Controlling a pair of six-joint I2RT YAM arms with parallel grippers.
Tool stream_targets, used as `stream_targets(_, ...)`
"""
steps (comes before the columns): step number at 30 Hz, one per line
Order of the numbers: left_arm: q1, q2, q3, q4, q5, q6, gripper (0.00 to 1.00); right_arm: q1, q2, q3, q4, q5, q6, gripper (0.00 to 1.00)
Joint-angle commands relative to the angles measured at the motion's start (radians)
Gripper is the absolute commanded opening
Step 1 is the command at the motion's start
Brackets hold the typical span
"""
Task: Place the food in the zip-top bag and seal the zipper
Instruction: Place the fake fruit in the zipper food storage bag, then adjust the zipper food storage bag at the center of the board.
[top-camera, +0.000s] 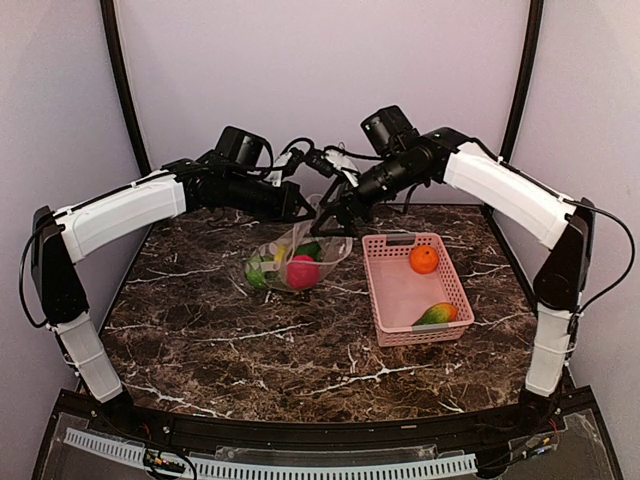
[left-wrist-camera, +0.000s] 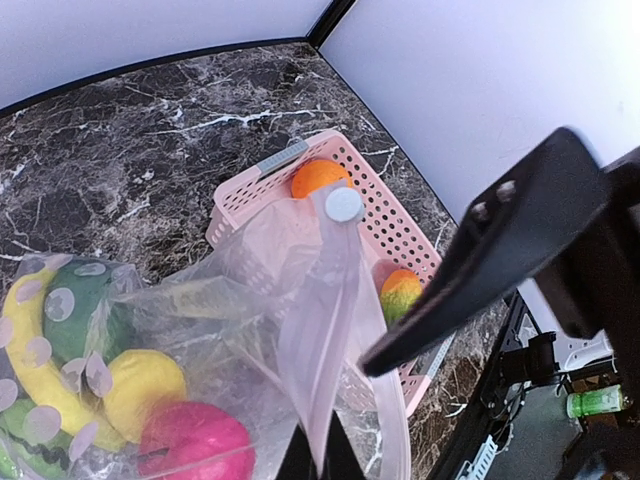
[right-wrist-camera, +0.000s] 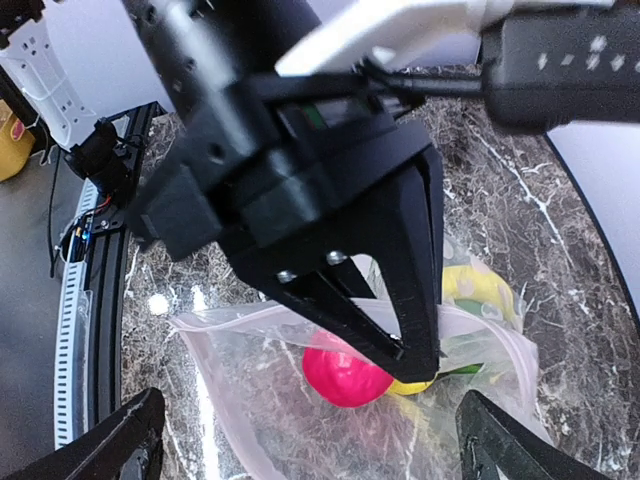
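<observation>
Count of food: seven pieces. Inside the zip-top bag (top-camera: 335, 245): five, namely one banana (left-wrist-camera: 28, 350), one lemon (left-wrist-camera: 140, 390), one red-pink fruit (top-camera: 303, 271) and two green pieces (left-wrist-camera: 75, 310), kinds not separable through the film. Inside the pink basket (top-camera: 372, 290): two, namely one orange (top-camera: 423, 259) toward the far end and one mango (top-camera: 437, 314) at the near right corner. One bag and one basket, both on the surface (top-camera: 200, 330), just beside each other, bag to the left.

Long axis of bag: from near-left to far-right, with the loaded bottom end resting on the surface. Mouth end raised clear of the surface, pointing upward and toward the far side.

State of left jaws: closed on a fold of film at the raised mouth end. State of right jaws: spread wide, gripping nothing, poised above the bag close to the left jaws, with fingers (right-wrist-camera: 505, 440) well apart in the right wrist view.
</observation>
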Motion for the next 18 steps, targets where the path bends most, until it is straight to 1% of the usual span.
stream_targets(1,-0.005,-0.055,-0.017,0.054,0.065,-0.015,0.01,-0.046,-0.128,-0.006,-0.001,0.004,0.041,0.99)
stream_targets(4,-0.005,-0.118,-0.039,0.162,0.11,-0.061,0.01,-0.143,-0.191,-0.069,0.043,0.007,0.078,0.99)
stream_targets(7,-0.004,-0.181,-0.054,0.183,0.05,-0.015,0.01,-0.249,-0.221,-0.108,0.046,0.0,0.081,0.99)
stream_targets(9,-0.004,-0.178,-0.062,0.144,-0.025,0.036,0.01,-0.311,-0.23,-0.15,0.045,0.02,0.063,0.99)
stream_targets(10,-0.004,-0.166,-0.06,0.087,-0.072,0.049,0.01,-0.334,-0.233,-0.175,0.039,0.036,0.043,0.99)
stream_targets(11,-0.004,-0.131,-0.044,0.051,-0.089,0.072,0.01,-0.355,-0.234,-0.217,0.037,0.055,0.023,0.99)
stream_targets(12,-0.004,-0.107,-0.031,-0.026,-0.1,0.08,0.01,-0.373,-0.237,-0.249,0.037,0.075,0.004,0.98)
stream_targets(13,-0.004,-0.056,-0.002,-0.063,-0.094,0.089,0.01,-0.389,-0.237,-0.283,0.037,0.094,-0.009,0.97)
stream_targets(14,-0.004,-0.035,0.011,-0.127,-0.074,0.088,0.01,-0.405,-0.235,-0.314,0.037,0.116,-0.021,0.95)
stream_targets(15,-0.004,-0.005,0.026,-0.158,-0.053,0.079,0.01,-0.419,-0.235,-0.343,0.036,0.128,-0.031,0.94)
stream_targets(18,-0.003,-0.003,0.019,-0.149,-0.037,0.066,0.01,-0.457,-0.232,-0.403,0.029,0.124,-0.052,0.9)
